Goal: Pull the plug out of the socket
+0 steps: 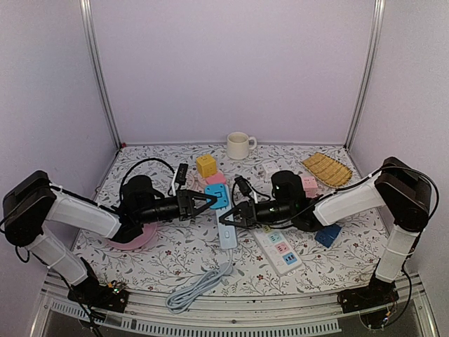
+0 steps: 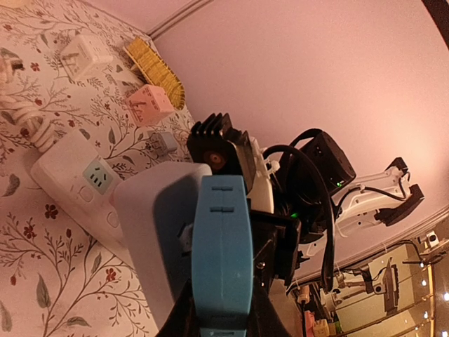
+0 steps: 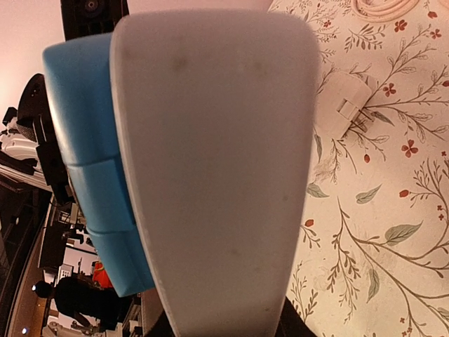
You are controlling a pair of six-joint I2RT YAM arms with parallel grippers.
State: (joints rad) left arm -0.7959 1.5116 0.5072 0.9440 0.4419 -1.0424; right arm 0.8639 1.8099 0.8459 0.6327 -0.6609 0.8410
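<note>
A blue plug (image 1: 217, 196) sits against the far end of a pale grey socket strip (image 1: 228, 232), whose grey cable (image 1: 198, 286) runs to the near edge. My left gripper (image 1: 210, 201) is shut on the plug from the left. In the left wrist view the plug (image 2: 223, 253) sits between the fingers (image 2: 175, 319), with the strip (image 2: 154, 225) pressed to its left side. My right gripper (image 1: 229, 218) is shut on the strip from the right. In the right wrist view the strip (image 3: 217, 175) fills the frame, with the plug (image 3: 84, 189) attached at its left. No gap shows between plug and strip.
A white power strip (image 1: 278, 248) and a blue cube (image 1: 327, 235) lie under the right arm. A pink cube (image 1: 309, 186), a yellow woven mat (image 1: 326, 169), a white mug (image 1: 238, 145), a yellow cube (image 1: 206, 165) and a white adapter (image 1: 181, 173) lie farther back. A pink plate (image 1: 139, 239) is under the left arm.
</note>
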